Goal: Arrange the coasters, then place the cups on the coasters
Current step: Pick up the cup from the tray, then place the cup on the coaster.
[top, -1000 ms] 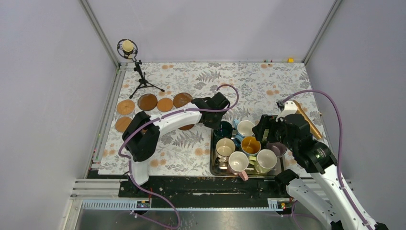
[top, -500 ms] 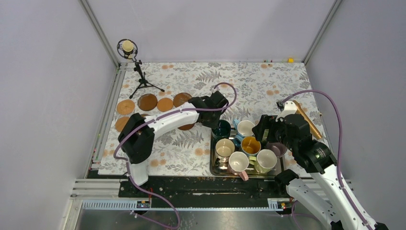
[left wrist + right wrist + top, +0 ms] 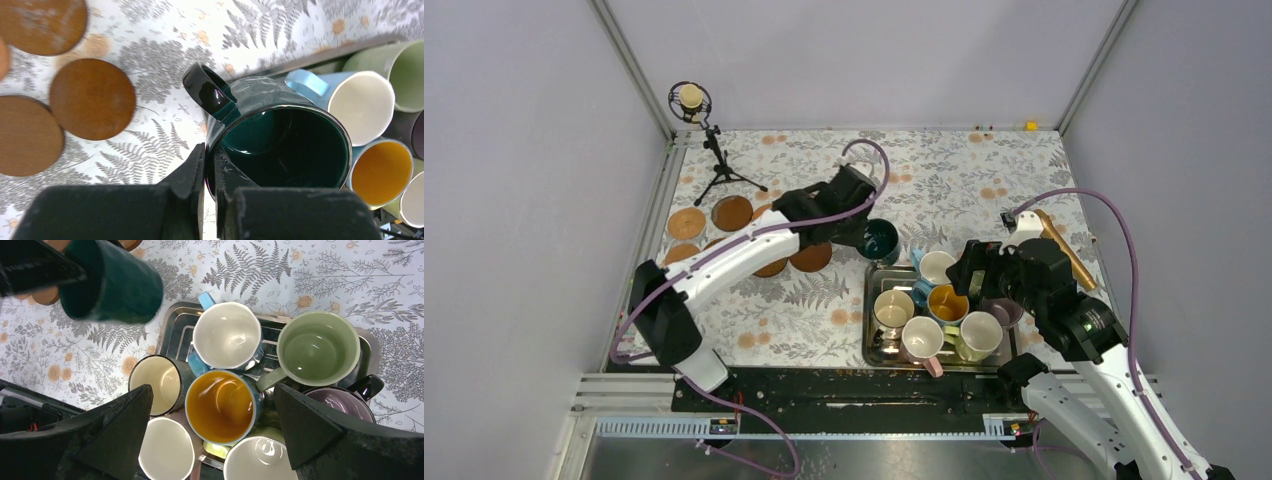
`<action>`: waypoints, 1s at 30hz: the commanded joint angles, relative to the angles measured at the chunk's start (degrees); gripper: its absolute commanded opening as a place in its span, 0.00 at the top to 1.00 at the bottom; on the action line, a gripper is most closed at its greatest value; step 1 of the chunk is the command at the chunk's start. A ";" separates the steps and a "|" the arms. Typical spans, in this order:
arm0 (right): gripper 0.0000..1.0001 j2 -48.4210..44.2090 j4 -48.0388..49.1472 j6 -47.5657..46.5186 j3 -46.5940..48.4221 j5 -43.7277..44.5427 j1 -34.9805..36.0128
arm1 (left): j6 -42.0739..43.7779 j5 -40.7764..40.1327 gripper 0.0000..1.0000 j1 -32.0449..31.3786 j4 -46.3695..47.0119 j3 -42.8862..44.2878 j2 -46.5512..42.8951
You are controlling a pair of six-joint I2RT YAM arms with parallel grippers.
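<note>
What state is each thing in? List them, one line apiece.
left gripper: shut on the rim of the dark green mug.
dark green mug: held outside the tray, over the tablecloth.
right gripper: open above the tray.
other mugs: upright in the tray.
coasters: flat on the tablecloth, no mugs on them.

The whole table (image 3: 984, 170) is seen from a fixed camera set high above and behind the arm bases, tilted down and forward, at the farthest range. From the left wrist, the scene is viewed very closely, downward past the left gripper (image 3: 210, 160), onto the dark green mug (image 3: 280, 145) and the coasters (image 3: 92, 100). From the right wrist, the tray (image 3: 175, 325) is viewed almost straight down, framed by the right gripper (image 3: 210, 390). The dark green mug is shared by all three views; the light blue mug (image 3: 360, 100) and the yellow-orange mug (image 3: 380, 170) are shared by both wrist views.
</note>
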 commanded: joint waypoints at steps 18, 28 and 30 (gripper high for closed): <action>0.00 -0.56 4.55 1.70 -1.81 -6.61 -0.14 | -5.05 -3.14 1.00 45.12 4.81 -10.97 -15.75; 0.00 -0.20 4.99 1.99 -1.46 -7.41 -0.15 | -10.75 -4.18 1.00 61.69 4.45 -4.59 -6.69; 0.01 -0.15 5.28 2.05 -1.66 -7.54 -0.13 | -12.28 -6.08 1.00 63.72 4.24 -3.42 -4.67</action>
